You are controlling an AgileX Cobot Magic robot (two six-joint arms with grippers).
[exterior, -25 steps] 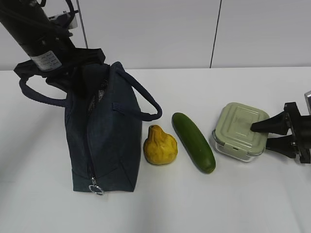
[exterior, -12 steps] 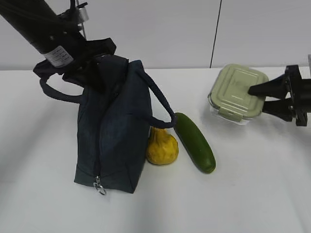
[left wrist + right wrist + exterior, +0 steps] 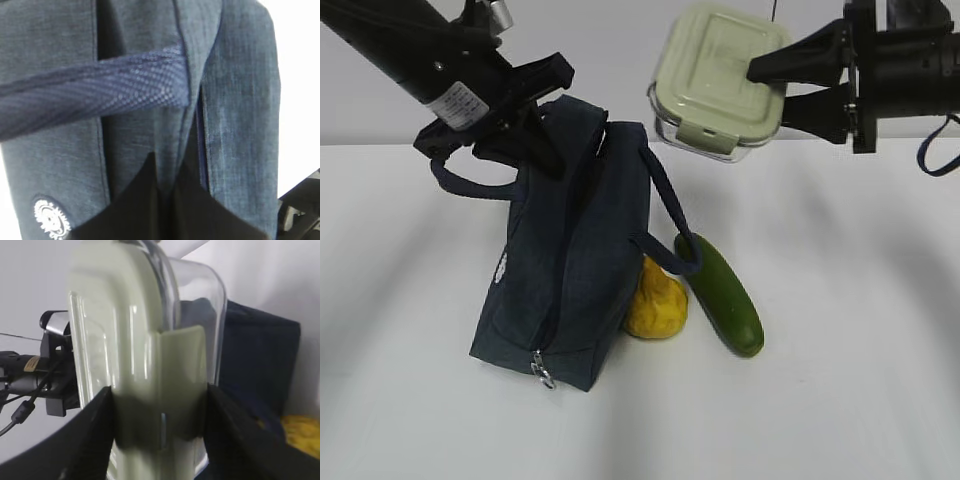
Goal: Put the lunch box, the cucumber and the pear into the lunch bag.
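Above bench point(image 3: 860, 400), right pincer point(image 3: 772, 85): pinching lunch box point(image 3: 718, 75) aloft
Left pincer point(image 3: 525, 120): pressed together on lunch bag point(image 3: 575, 270) top
Beside bag: pear point(image 3: 658, 305), cucumber point(image 3: 725, 300)

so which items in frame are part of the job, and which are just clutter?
Job items:
- lunch box, held in the air by the right gripper
- lunch bag, top pinched by the left gripper
- pear
- cucumber

Clutter:
- none visible on the table
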